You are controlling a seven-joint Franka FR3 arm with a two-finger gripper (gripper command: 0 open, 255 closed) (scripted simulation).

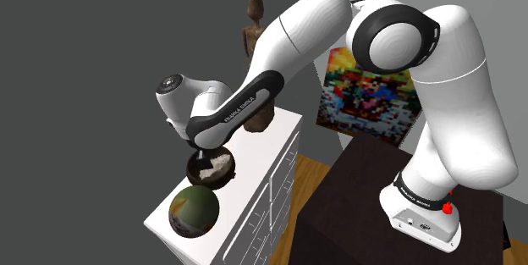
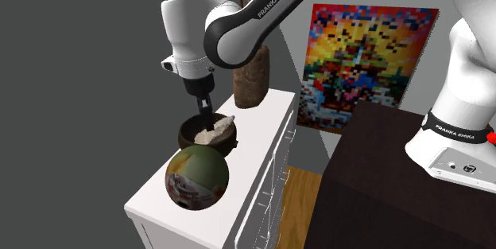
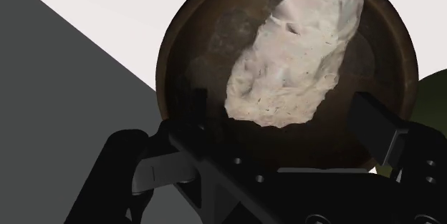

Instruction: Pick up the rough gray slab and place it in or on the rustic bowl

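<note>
A rough pale grey slab (image 3: 294, 58) lies tilted inside the dark brown rustic bowl (image 3: 179, 58), with one end reaching over the rim. The bowl (image 1: 201, 174) stands on the white dresser top (image 1: 254, 149), holding the slab (image 1: 222, 164). My black gripper (image 3: 276, 104) is just above the bowl, open, its fingers apart on either side of the slab's near end and not clasping it. In the second exterior view the gripper (image 2: 206, 118) points straight down into the bowl (image 2: 189, 138), beside the slab (image 2: 216, 132).
A green and brown sphere (image 1: 193, 211) sits on the dresser close in front of the bowl. A tall brown carved figure (image 2: 253, 72) stands at the dresser's back end. A colourful picture (image 2: 366, 64) leans against the wall. My dark stand (image 1: 355, 212) is beside the dresser.
</note>
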